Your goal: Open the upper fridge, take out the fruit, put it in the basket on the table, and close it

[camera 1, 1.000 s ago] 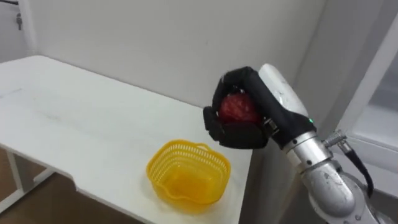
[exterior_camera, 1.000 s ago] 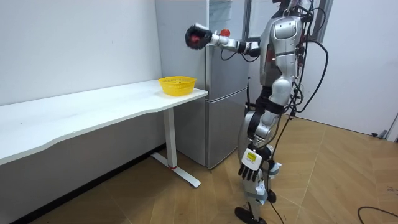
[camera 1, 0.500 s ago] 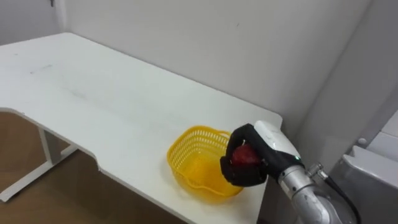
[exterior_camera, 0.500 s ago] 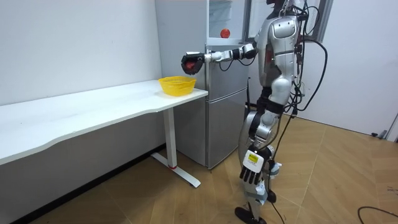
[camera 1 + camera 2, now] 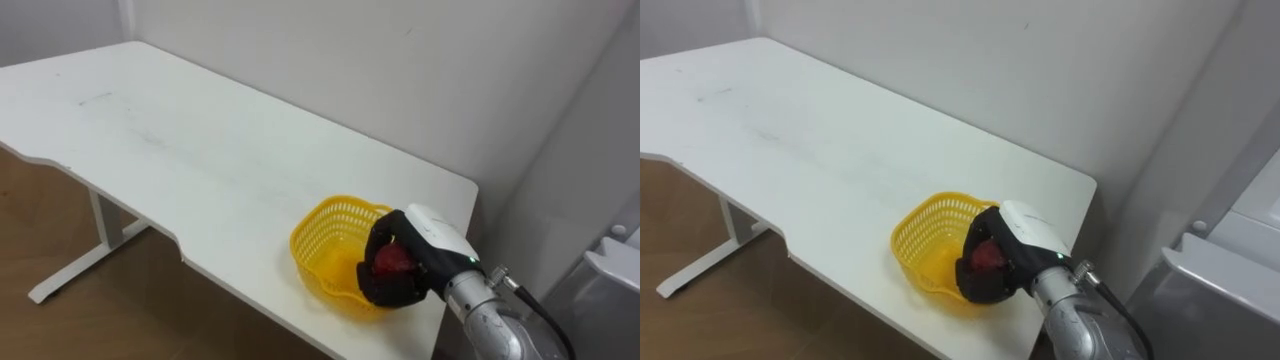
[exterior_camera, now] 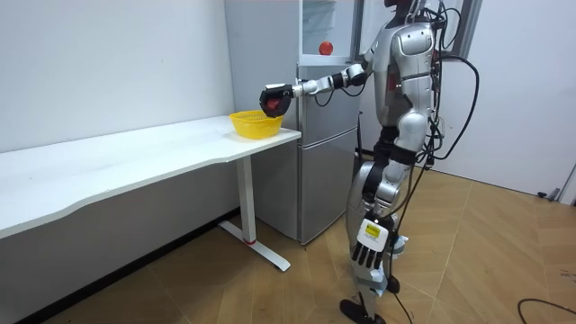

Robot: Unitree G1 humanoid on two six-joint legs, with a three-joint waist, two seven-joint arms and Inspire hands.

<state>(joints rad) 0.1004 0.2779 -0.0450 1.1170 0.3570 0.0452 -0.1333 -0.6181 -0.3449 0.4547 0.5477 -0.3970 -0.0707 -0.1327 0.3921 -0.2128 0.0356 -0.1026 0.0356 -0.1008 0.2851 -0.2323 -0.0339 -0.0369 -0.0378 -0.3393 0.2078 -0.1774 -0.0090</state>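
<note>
right hand (image 5: 408, 272) curled round the red fruit (image 5: 393, 259), at the right rim of the yellow basket (image 5: 322, 238) on the white table (image 5: 200, 150). basket hollow lies just left of and below the fruit. left hand (image 6: 367, 245) hangs by the thigh, well apart.

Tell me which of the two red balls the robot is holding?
The red ball at the yellow basket, wrapped in its right hand. The other red ball sits up at the fridge, untouched.
</note>
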